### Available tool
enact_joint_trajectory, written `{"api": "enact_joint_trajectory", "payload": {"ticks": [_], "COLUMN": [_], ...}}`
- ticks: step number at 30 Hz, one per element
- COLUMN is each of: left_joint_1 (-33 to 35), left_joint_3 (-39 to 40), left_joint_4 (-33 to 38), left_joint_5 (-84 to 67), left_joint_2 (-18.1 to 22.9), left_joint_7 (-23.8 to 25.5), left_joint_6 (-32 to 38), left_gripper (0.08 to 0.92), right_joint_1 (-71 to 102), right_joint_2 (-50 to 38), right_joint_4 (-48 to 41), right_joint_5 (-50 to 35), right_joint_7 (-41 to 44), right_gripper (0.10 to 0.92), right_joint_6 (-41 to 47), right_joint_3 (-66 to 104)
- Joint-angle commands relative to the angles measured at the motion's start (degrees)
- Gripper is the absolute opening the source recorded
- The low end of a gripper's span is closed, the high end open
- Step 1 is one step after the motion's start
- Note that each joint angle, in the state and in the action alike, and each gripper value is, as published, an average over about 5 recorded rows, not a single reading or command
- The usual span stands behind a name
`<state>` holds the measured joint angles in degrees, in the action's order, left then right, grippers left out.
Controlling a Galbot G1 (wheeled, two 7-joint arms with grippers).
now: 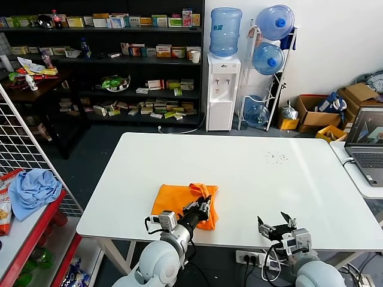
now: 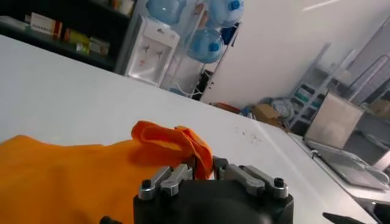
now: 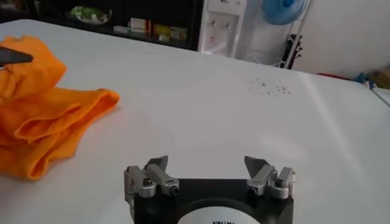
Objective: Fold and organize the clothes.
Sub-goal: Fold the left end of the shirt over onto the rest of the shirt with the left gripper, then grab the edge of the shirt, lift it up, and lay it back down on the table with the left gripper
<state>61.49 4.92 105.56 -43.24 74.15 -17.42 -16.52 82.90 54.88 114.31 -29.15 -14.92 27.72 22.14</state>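
I am seeing the T-shirt [image 1: 179, 206] lying lower centre, long axis left-right — left gripper [image 1: 205, 206] partly spread over its right edge, right gripper [image 1: 277, 226] wide, further right.

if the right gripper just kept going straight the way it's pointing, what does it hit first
Probably nothing close: the open right gripper points across bare white table. The orange T-shirt lies off toward the robot's left, outside that line, though depth is hard to judge.
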Motion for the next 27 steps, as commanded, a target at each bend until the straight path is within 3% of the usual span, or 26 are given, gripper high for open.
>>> {"api": "enact_joint_trajectory", "payload": {"ticks": [1,4,10,16,21,27], "left_joint_1": [-1.1,-0.2,3.3,5.9,5.8,2.3], "left_joint_3": [-0.4,-1.7,-6.2,-11.2,-14.7,-16.2], "left_joint_4": [-5.5,-4.2,-2.0,-2.7,-4.6,-9.9], "left_joint_5": [0.4,-0.1,1.9,3.1,-0.5,-3.6], "left_joint_2": [2.9,1.1,-6.7,-15.3,-18.3,-19.5], "left_joint_7": [3.5,3.6,3.8,7.7,10.8,14.9], "left_joint_6": [12.1,12.7,10.6,3.9,-3.0,-6.2], "left_gripper": [0.372,0.45,0.632,0.789,0.821,0.823], "right_joint_1": [-1.1,-1.4,-1.7,-1.8,-1.6,-0.9], "right_joint_2": [0.2,0.1,-0.2,-0.8,-1.2,-1.6], "right_joint_4": [-0.1,-0.2,-0.6,-1.3,-2.3,-2.5], "right_joint_5": [0.2,0.1,0.1,0.9,1.5,1.2], "right_joint_7": [-0.1,0.0,0.5,1.6,3.1,4.9], "right_gripper": [0.823,0.823,0.823,0.823,0.823,0.823], "right_joint_6": [0.2,0.1,-0.2,-1.6,-3.8,-6.4], "right_joint_3": [-1.1,-1.2,-1.2,-1.1,-1.1,-0.9]}}
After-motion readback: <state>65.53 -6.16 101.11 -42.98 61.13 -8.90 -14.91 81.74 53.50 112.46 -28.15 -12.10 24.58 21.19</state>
